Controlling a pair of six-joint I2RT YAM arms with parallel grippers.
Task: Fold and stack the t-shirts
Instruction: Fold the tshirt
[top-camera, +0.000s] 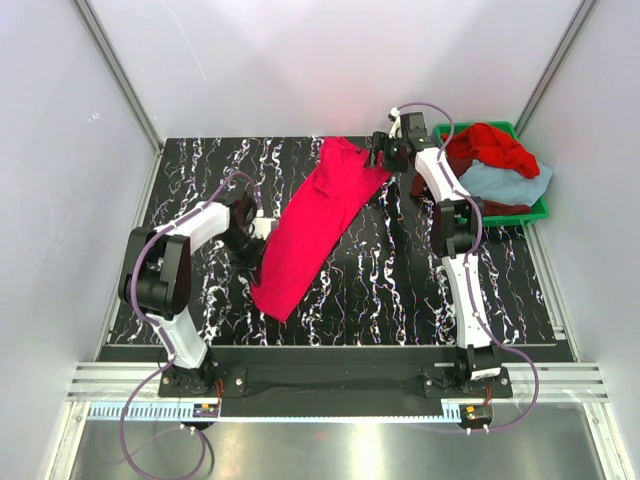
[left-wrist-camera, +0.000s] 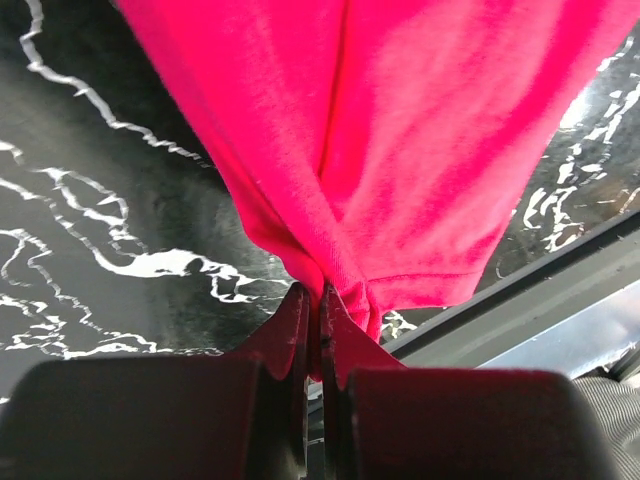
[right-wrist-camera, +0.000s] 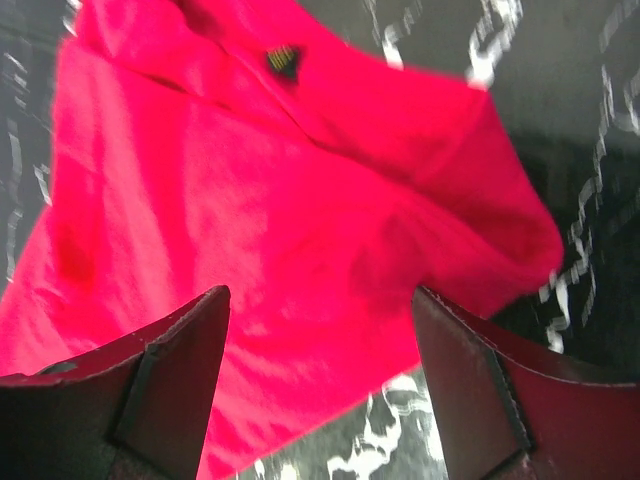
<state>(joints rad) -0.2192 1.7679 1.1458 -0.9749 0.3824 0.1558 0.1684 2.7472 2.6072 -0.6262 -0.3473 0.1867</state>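
A crimson-pink t-shirt (top-camera: 318, 220) lies stretched diagonally across the black marbled table, from back centre toward the front left. My left gripper (top-camera: 262, 228) is shut on its left edge; in the left wrist view the cloth (left-wrist-camera: 400, 150) is pinched between the closed fingers. My right gripper (top-camera: 379, 152) is open above the shirt's far end, the shirt (right-wrist-camera: 280, 200) showing between its spread fingers. A brighter red t-shirt (top-camera: 492, 146), a light blue-grey one (top-camera: 505, 183) and a dark maroon one (top-camera: 500, 209) are heaped in the bin.
A green plastic bin (top-camera: 541, 208) stands at the back right corner of the table. White walls with metal posts enclose the table. The table's front edge rail (left-wrist-camera: 560, 290) shows in the left wrist view.
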